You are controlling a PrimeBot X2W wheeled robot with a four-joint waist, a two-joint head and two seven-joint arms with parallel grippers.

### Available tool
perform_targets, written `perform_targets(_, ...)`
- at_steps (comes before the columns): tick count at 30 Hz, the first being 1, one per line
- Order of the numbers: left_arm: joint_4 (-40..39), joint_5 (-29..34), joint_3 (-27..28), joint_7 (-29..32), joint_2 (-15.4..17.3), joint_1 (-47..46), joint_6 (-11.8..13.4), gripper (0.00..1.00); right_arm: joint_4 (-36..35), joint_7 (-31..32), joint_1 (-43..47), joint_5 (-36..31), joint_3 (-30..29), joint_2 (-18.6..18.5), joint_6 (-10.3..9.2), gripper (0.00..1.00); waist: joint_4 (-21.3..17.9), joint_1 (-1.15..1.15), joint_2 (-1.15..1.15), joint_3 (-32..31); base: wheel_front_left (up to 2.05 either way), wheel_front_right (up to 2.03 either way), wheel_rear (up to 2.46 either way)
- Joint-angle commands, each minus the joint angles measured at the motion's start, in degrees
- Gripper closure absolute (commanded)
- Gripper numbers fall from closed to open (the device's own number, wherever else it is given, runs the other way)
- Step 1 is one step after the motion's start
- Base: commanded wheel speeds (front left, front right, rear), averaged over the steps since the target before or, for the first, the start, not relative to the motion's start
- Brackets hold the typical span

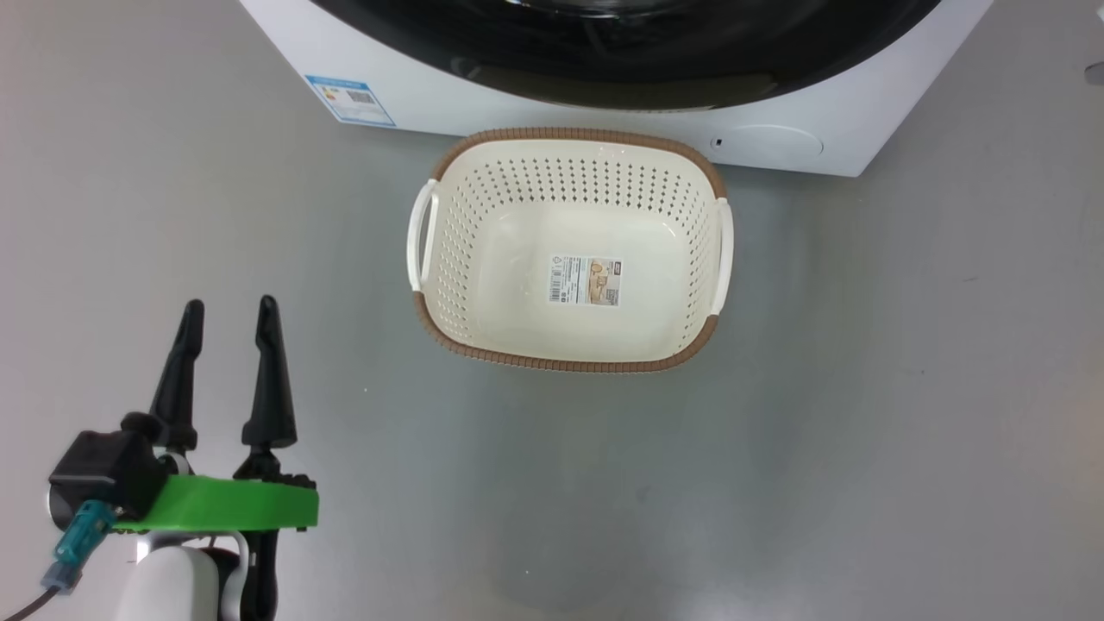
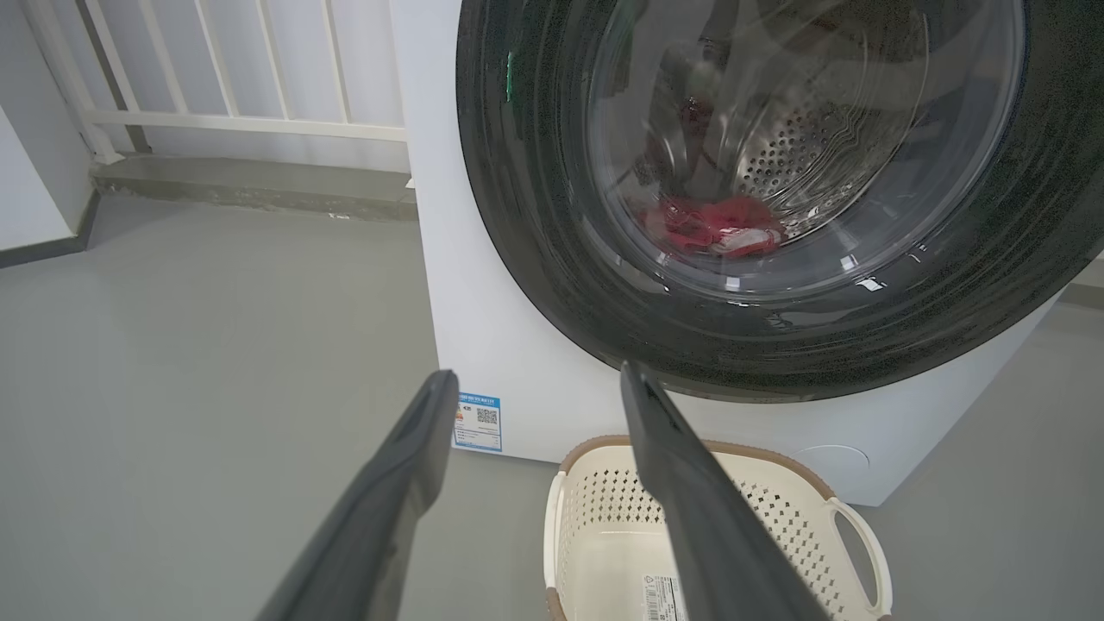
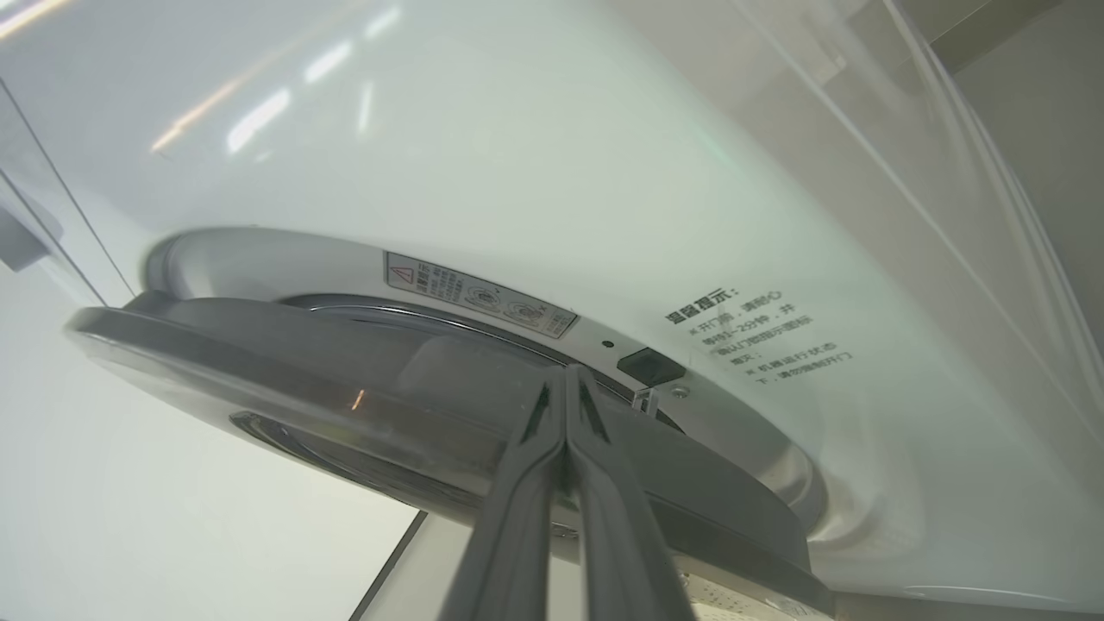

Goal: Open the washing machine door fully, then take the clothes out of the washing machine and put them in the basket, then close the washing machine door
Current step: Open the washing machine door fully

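Note:
The white washing machine (image 1: 776,142) stands at the top of the head view, its glossy black door (image 1: 621,52) facing me. Through the door (image 2: 535,216) glass the red clothes (image 2: 711,226) lie low in the steel drum. The cream basket (image 1: 569,134) sits on the floor right before the machine, nothing in it. My left gripper (image 1: 230,304) hovers open at the lower left, well left of the basket (image 2: 586,447). My right gripper (image 3: 565,371) is shut, its tips at the grey edge of the door (image 3: 259,362), which stands slightly off the machine front (image 3: 517,155).
Grey floor (image 1: 906,414) spreads around the basket. A blue sticker (image 1: 349,99) marks the machine's lower left corner. In the left wrist view a white railing (image 2: 233,121) and a low step run behind the machine on the left.

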Motion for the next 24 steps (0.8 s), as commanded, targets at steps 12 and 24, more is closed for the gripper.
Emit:
perform_targets(12,-0.99,-1.30,0.04,-0.47,1.16,-1.80,0.78,0.00,4.78,5.89,-7.01,2.43,1.32,-1.10,0.09,1.00,1.59,0.00,0.00,1.88,0.00,0.00,0.00)
perform_targets(24,-0.57,-2.46,-1.22,-0.47,1.16,-1.44,1.40,0.00,9.27,9.12,-10.57,2.55,2.52,-0.96,0.09,1.00,2.89,0.00,0.00,2.05,0.00,0.00,0.00)
